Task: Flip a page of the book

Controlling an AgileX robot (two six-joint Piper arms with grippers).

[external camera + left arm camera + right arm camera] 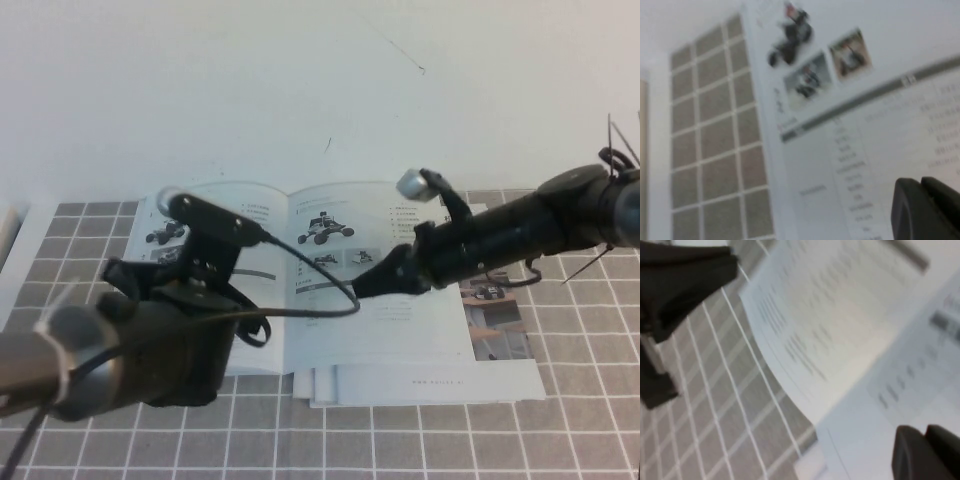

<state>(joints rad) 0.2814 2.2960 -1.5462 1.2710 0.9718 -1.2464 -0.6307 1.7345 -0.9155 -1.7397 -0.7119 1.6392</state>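
The right gripper (368,283) hovers low over the open book (330,290), its fingers (925,452) pressed together; whether they pinch the page (385,290) cannot be told, since the tip hides the contact. The left gripper (205,262) sits over the book's left half, its fingers shut. The book lies open on the checked cloth (450,440).

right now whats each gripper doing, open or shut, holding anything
Left gripper: over the book's left page; jaws shut.
Right gripper: over the right-hand page, jaws look shut; whether it pinches the page cannot be told.
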